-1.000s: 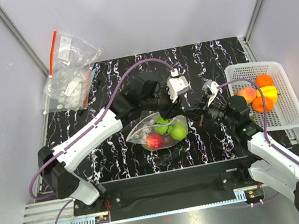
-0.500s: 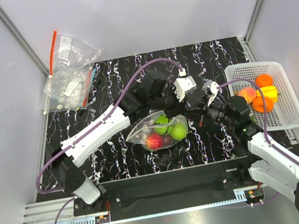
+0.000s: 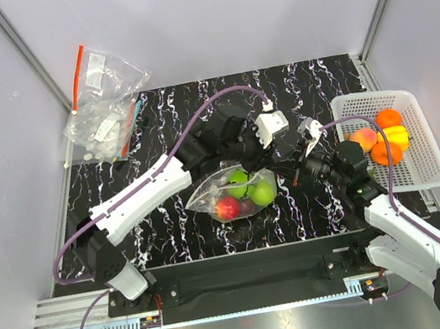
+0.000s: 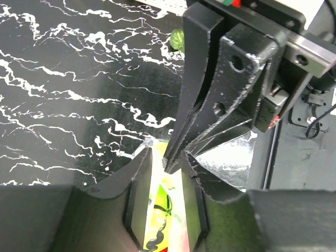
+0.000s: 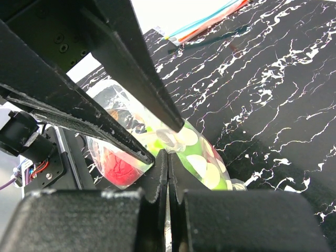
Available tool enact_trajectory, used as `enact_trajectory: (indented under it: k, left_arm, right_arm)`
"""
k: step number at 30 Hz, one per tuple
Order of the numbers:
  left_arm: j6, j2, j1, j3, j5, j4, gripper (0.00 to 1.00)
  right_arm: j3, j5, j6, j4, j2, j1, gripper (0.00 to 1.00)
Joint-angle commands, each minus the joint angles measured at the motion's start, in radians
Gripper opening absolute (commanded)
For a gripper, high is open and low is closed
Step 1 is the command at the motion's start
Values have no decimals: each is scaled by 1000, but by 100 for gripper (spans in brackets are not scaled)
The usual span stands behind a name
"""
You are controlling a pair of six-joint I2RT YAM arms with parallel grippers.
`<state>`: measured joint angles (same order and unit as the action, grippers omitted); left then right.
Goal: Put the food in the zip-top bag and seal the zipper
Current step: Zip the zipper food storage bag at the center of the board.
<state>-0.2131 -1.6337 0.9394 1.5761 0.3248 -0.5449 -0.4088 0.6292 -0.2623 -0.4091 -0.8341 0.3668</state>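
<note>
Left gripper [image 3: 265,159] is sitting slightly further right than a second ago, over the right end of the bag [image 3: 208,194].
Top view: the bag is holding red and green food [image 3: 262,192]; the basket [image 3: 426,175], right of the bag, is holding orange and yellow pieces. Left wrist: its fingers are standing narrowly parted astride the bag's edge. Right wrist: the right gripper [image 5: 167,157] is pinching that edge.

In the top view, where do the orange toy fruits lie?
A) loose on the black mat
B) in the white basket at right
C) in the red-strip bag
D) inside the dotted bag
B: the orange fruits sit in the white basket, apart from the zip-top bag at centre.
</note>
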Motion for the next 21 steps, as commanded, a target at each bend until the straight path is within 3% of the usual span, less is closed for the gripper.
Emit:
enact_trajectory:
  k: [1, 6, 10, 17, 21]
  left_arm:
    - [0, 15, -1, 1, -49, 2, 35]
    - [7, 23, -11, -2, -33, 8, 47]
    - [11, 17, -17, 4, -12, 2, 33]
    - [21, 3, -22, 15, 13, -26, 25]
    - [15, -2, -22, 21, 22, -41, 15]
  right_arm:
    - [-2, 1, -3, -20, 16, 11, 0]
    - [-2, 3, -2, -22, 16, 11, 0]
    - [-2, 4, 0, -22, 20, 9, 0]
    - [-1, 7, -3, -27, 18, 9, 0]
    - [-1, 3, -3, -27, 21, 11, 0]
